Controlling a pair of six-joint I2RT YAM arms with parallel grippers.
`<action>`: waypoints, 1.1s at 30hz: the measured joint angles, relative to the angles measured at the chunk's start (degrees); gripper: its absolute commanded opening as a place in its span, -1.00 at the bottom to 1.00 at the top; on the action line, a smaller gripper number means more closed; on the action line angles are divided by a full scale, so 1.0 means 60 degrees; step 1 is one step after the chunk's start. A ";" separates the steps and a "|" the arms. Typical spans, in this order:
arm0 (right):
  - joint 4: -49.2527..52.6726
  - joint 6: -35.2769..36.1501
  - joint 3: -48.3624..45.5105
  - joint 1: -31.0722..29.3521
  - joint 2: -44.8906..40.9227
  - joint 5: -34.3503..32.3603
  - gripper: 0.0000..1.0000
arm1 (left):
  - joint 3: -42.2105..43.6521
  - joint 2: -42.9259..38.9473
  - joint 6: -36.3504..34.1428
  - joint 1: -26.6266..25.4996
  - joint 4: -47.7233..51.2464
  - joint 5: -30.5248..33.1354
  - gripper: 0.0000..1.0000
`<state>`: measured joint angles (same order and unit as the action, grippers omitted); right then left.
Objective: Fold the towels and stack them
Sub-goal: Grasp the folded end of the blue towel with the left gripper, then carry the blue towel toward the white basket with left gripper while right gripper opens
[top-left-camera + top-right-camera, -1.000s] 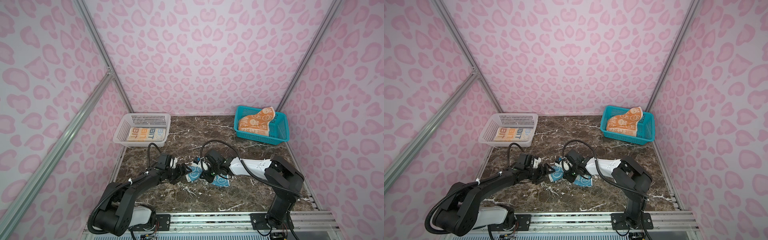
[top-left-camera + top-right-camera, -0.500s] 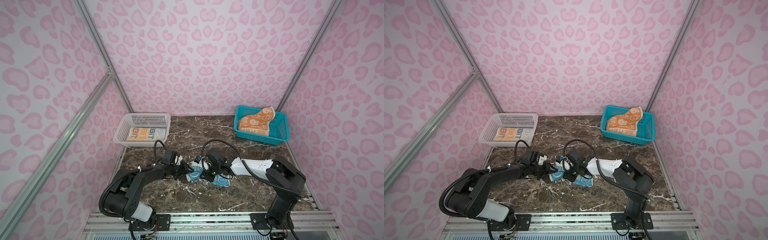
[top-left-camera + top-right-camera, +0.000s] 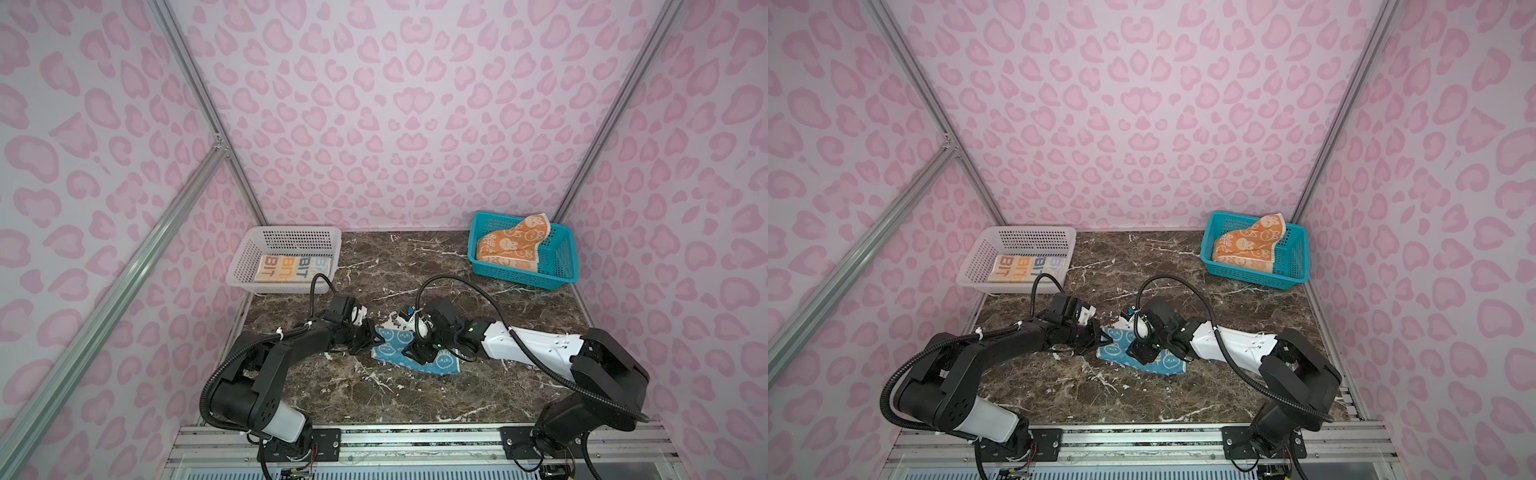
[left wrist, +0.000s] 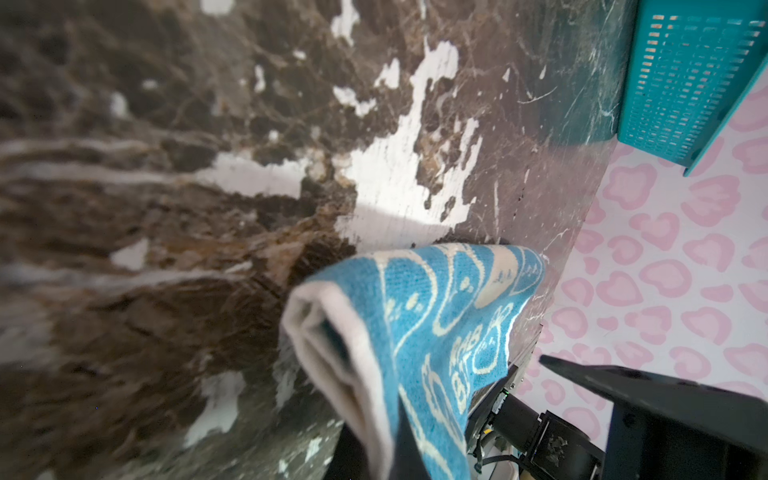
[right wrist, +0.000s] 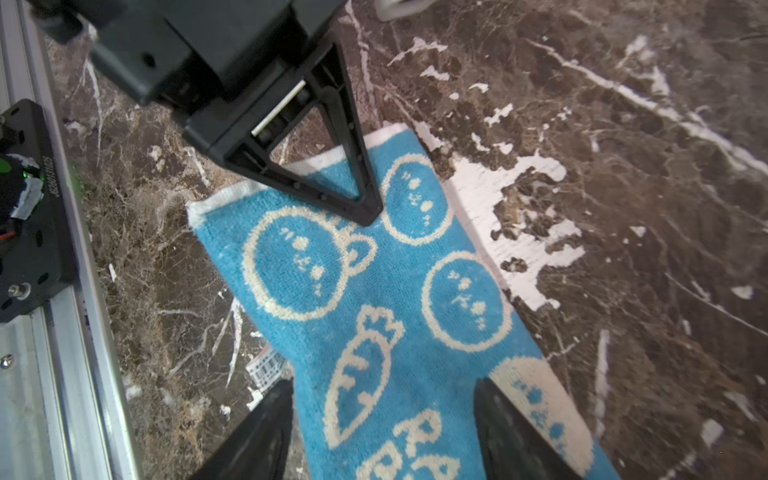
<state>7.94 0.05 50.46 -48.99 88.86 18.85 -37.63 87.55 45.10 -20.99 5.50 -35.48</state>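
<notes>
The blue towel point(image 3: 390, 343) point(image 3: 1167, 365) with white rabbits lies as a folded strip at the middle of the marble table. My left gripper point(image 3: 375, 338) point(image 3: 1105, 338) point(image 4: 386, 457) is shut on the strip's left end, where the blue towel point(image 4: 440, 299) bunches and lifts. My right gripper point(image 3: 420, 354) point(image 3: 1140, 351) point(image 5: 382, 395) stands open over the blue towel point(image 5: 374, 291), a finger on each side. The cream towel point(image 3: 295, 268) point(image 3: 1027, 266) lies folded in the white basket. The orange towel point(image 3: 513, 245) point(image 3: 1250, 245) sits crumpled in the teal basket.
The white basket point(image 3: 299, 239) point(image 3: 1034, 237) stands at the back left and the teal basket point(image 3: 557, 266) point(image 3: 1289, 266) point(image 4: 685, 83) at the back right. Pink patterned walls close in three sides. The arms' aluminium rail point(image 3: 415, 440) runs along the front edge.
My left gripper has reached the blue towel's left end and shut on it. My right gripper has opened and let go of the towel, staying above it.
</notes>
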 measured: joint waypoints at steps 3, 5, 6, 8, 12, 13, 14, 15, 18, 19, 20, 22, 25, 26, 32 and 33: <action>-0.0062 -0.0390 -0.0146 0.0007 -0.0423 -0.0204 0.74 | -0.0379 -0.0095 -0.0339 0.0000 0.0357 0.0058 -0.93; -0.0226 -0.0674 -0.0277 0.0015 -0.0780 -0.0390 0.97 | -0.0809 -0.0335 -0.0761 0.0000 0.0747 0.0164 -0.93; -0.0313 -0.0827 -0.0339 0.0015 -0.0922 -0.0484 0.98 | -0.1042 -0.0455 -0.0980 0.0000 0.0918 0.0204 -0.93; -0.0459 -0.1009 -0.0430 0.0015 -0.1213 -0.0696 0.98 | -0.1526 -0.0681 -0.1490 0.0000 0.1220 0.0299 -0.93; -0.0758 -0.1421 -0.0466 0.0015 -0.1654 -0.1235 0.98 | -0.2685 -0.0805 -0.2623 0.0007 0.2197 0.0688 -0.93; -0.0812 -0.1457 -0.0441 0.0015 -0.1701 -0.1326 0.98 | -0.2998 -0.0805 -0.2907 0.0029 0.2448 0.0776 -0.93; -0.0852 -0.1534 -0.0397 0.0015 -0.1716 -0.1439 0.98 | -0.3304 -0.0798 -0.3177 0.0069 0.2663 0.0860 -0.93; -0.0852 -0.1596 -0.0350 0.0015 -0.1716 -0.1530 0.98 | -0.3585 -0.0750 -0.3399 0.0117 0.2856 0.0925 -0.93; -0.0860 -0.1676 -0.0248 0.0015 -0.1708 -0.1745 0.98 | -0.4612 -0.0321 -0.4091 0.0331 0.3483 0.1206 -0.94; -0.0860 -0.1690 -0.0211 0.0018 -0.1698 -0.1840 0.98 | -0.5002 -0.0113 -0.4317 0.0423 0.3767 0.1311 -0.94; -0.0885 -0.1734 -0.0182 0.0022 -0.1687 -0.1920 0.98 | -0.5355 0.0091 -0.4561 0.0517 0.3982 0.1421 -0.94; -0.1005 -0.1851 -0.0182 0.0025 -0.1687 -0.2040 0.98 | -0.5956 0.0426 -0.4994 0.0732 0.4390 0.1559 -0.94; -0.1534 -0.1956 -0.0386 0.0025 -0.1752 -0.2182 0.98 | -0.6648 0.0849 -0.5537 0.1155 0.4932 0.1800 -0.94; -0.1741 -0.1993 -0.0510 0.0029 -0.1810 -0.2215 0.98 | -0.6889 0.0965 -0.5708 0.1319 0.5085 0.1916 -0.94; -0.2685 -0.1971 -0.0790 0.0040 -0.1974 -0.2412 0.98 | -0.8094 0.1545 -0.6561 0.1982 0.5533 0.2521 -0.94; -0.2798 -0.1967 -0.0790 0.0040 -0.1971 -0.2455 0.98 | -0.8266 0.1639 -0.6659 0.2058 0.5570 0.2594 -0.94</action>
<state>-8.84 -11.75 45.71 -48.75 77.03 4.12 -87.22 97.38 5.15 -8.64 38.92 -19.92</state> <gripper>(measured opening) 0.990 0.075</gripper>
